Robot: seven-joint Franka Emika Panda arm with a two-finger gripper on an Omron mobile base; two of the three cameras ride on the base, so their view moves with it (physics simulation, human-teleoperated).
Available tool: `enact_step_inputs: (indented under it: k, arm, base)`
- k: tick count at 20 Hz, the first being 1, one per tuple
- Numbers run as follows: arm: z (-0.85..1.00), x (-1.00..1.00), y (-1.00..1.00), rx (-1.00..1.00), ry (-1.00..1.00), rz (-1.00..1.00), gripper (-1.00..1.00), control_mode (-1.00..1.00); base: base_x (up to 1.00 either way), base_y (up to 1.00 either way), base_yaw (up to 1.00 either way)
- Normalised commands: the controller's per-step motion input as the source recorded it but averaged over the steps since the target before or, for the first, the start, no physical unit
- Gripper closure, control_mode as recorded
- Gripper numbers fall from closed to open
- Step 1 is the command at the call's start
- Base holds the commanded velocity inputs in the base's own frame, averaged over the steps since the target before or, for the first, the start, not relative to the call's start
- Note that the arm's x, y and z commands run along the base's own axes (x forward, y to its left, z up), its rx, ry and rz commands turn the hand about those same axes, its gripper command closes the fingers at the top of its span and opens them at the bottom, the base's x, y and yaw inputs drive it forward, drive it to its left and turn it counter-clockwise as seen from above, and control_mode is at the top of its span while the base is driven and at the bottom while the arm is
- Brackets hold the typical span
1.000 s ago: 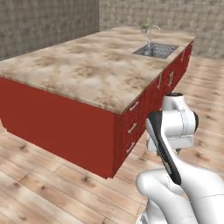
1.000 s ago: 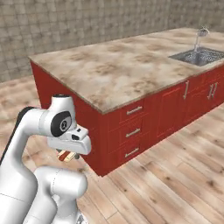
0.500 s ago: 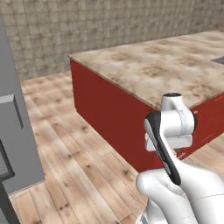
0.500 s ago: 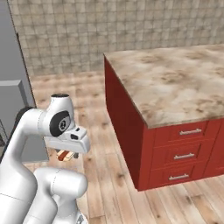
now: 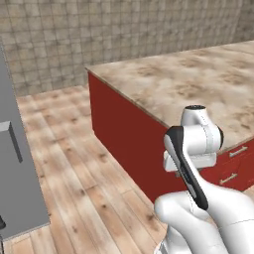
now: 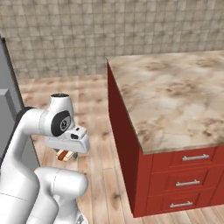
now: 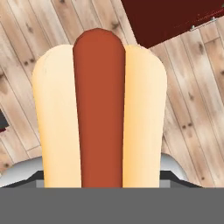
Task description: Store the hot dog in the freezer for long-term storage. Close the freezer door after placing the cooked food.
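Note:
The hot dog (image 7: 99,113), a tan bun with a reddish sausage, lies lengthwise in the hand view, held over the wooden floor. My gripper (image 7: 99,177) is shut on it, its fingertips hidden behind the bun. In the right base view the hot dog (image 6: 64,155) hangs just under the white hand, with the gripper (image 6: 66,152) low beside the robot's body. A tall grey fridge panel (image 5: 17,188) with a bar handle (image 5: 11,140) stands at the left edge, also seen as the fridge panel (image 6: 6,109). Whether it is the freezer door, I cannot tell.
A red kitchen island with a mottled stone top (image 5: 198,84) stands to the right, with drawer fronts (image 6: 188,181) facing me. Wooden floor (image 5: 74,163) lies open between the island and the grey fridge. A tiled wall (image 6: 109,30) closes the back.
The base has turned, so the whole picture shifted: the island slid to the right, the sink left the view, and the grey fridge came in at the left. The hot dog stays gripped.

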Motion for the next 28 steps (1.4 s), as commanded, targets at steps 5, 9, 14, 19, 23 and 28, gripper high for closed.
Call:
enact_step_inputs:
  k: [5,9,14,19,23,28]
  arm:
    - [0.00,0.00,0.00,0.00,0.00,0.00,1.00,1.00]
    - [0.00,0.00,0.00,0.00,0.00,0.00,1.00,1.00]
    - [0.00,0.00,0.00,0.00,0.00,0.00,1.00,1.00]
    - [0.00,0.00,0.00,0.00,0.00,0.00,1.00,1.00]
    - [0.00,0.00,0.00,0.00,0.00,0.00,1.00,1.00]
    - [0.00,0.00,0.00,0.00,0.00,0.00,1.00,1.00]
  base:
    - [0.51,0.33,0.14]
    - [0.29,0.12,0.21]
    - [0.49,0.12,0.42]
    - [0.33,0.02,0.29]
    - [0.56,0.00,0.28]
    - [0.48,0.00,0.46]
